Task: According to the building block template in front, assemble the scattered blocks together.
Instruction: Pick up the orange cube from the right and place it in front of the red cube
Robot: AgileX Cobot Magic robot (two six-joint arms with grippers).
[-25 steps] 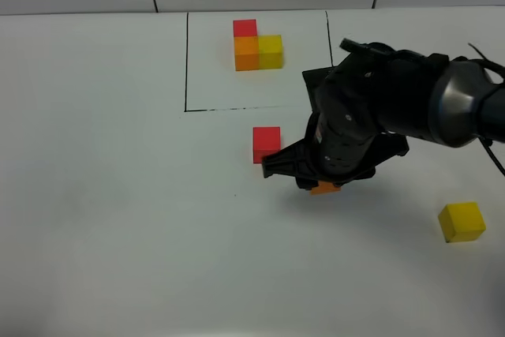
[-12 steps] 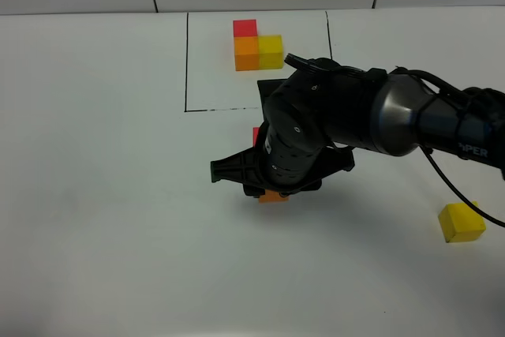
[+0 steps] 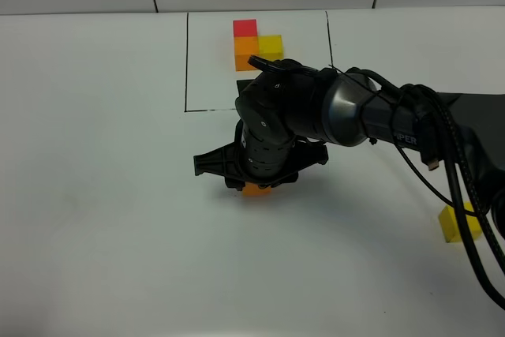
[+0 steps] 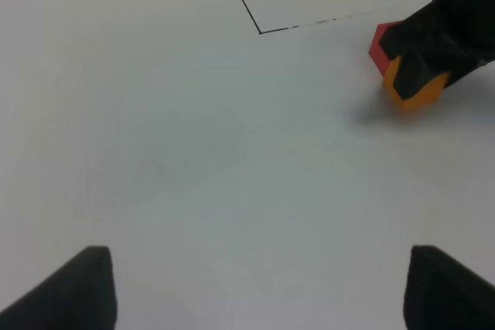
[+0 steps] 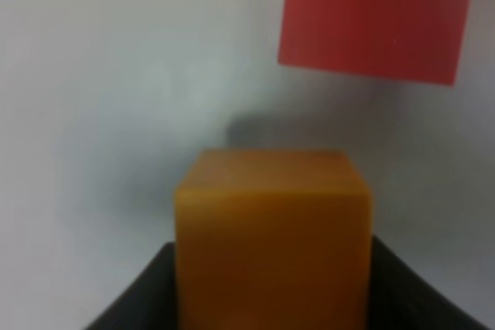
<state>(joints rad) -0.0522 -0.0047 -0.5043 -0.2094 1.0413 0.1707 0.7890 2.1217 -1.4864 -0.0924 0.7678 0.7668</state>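
Observation:
The template [image 3: 256,45], a joined red, orange and yellow L, sits inside the black-lined square [image 3: 187,61] at the back. My right gripper [image 3: 257,181] reaches across the middle and is shut on the orange block [image 3: 254,191], holding it just over the table. In the right wrist view the orange block [image 5: 271,237] sits between the fingers [image 5: 135,303], with the red block [image 5: 375,17] just beyond it and apart from it. The arm hides the red block in the high view. The yellow block [image 3: 460,224] lies far right. My left gripper [image 4: 259,291] is open and empty.
The left wrist view shows the orange block [image 4: 415,90] held beside the red block [image 4: 379,42], both just outside the square's front line [image 4: 302,27]. Black cables [image 3: 458,195] hang from the right arm across the yellow block.
My right arm has moved left with the orange block in its grip, from beside the red block to in front of it. The arm now covers the red block in the high view.

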